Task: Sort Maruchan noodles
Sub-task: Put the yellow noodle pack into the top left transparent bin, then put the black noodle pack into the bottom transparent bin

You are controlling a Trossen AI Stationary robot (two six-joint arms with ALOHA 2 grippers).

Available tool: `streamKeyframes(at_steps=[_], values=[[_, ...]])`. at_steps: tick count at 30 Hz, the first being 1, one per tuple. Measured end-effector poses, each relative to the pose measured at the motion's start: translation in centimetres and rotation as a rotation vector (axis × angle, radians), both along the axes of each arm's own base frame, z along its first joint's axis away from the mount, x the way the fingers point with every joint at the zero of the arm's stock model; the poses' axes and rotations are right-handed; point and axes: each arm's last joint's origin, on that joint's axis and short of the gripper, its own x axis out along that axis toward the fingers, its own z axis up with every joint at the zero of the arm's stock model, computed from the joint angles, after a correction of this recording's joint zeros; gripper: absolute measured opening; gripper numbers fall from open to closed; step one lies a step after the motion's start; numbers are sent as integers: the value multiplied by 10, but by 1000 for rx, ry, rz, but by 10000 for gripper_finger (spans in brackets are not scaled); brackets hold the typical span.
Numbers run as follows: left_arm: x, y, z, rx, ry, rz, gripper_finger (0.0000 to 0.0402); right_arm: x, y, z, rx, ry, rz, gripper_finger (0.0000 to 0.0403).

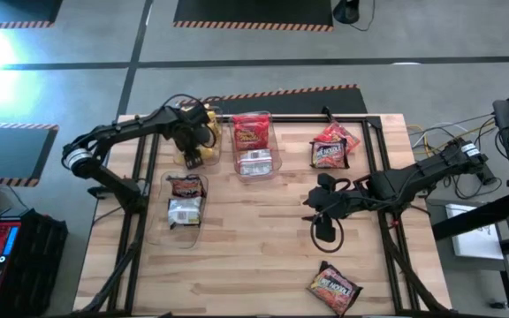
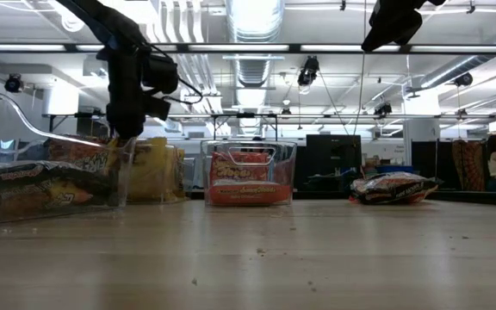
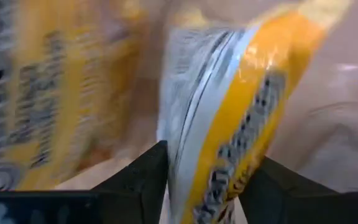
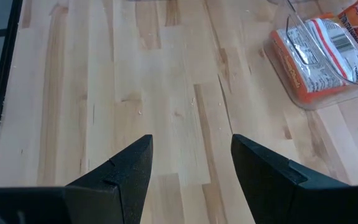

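Observation:
Yellow Maruchan noodle packets [image 1: 192,160] stand in a clear bin [image 2: 153,168] at the table's far left. My left gripper [image 3: 211,155] reaches down into that bin [image 1: 203,134], shut on one yellow packet [image 3: 241,124]. Red-orange packets [image 1: 253,132] fill the middle bin, and dark brown-red ones [image 1: 185,189] lie in the near-left bin. Loose packets lie flat on the table at the far right [image 1: 331,146] and near the front edge [image 1: 334,287]. My right gripper [image 4: 191,140] hovers open over bare wood right of centre [image 1: 318,201]. My left gripper has the yellow packet between its two fingers [image 3: 151,177], which come from above and point down into the bin. The packet stands on edge in the gap, its flat faces [image 3: 229,180] against the fingers. How far back it reaches cannot be seen.
Three clear bins stand close together on the table's left half. A black frame [image 1: 374,150] runs along the table's sides. Bare wood [image 1: 254,247] spreads between the bins and the loose packets. Cables and equipment lie beyond the right edge [image 1: 502,132].

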Motion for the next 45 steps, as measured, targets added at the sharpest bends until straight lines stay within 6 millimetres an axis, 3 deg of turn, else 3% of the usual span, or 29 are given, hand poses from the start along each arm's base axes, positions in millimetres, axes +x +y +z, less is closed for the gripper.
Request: streamKeyframes(at_steps=[7,18,24,28,33,40,45], values=[[-3,10,2,265,160,68,160,0,0,0,2,0,-2,208],[0,7,9,247,61,73,160,0,0,0,2,0,-2,208],[5,14,49,417,-106,207,160,-2,-1,-2,18,27,-33,208],[14,4,72,372,-365,257,160,-13,-7,-10,-13,146,-190,208],[41,-34,76,240,-692,137,160,-35,-23,-23,-138,303,-449,208],[83,-123,76,135,-976,-110,160,-47,-42,-49,-154,407,-601,208],[95,-186,72,236,-1009,-170,160,-65,-68,-73,-102,472,-739,208]])
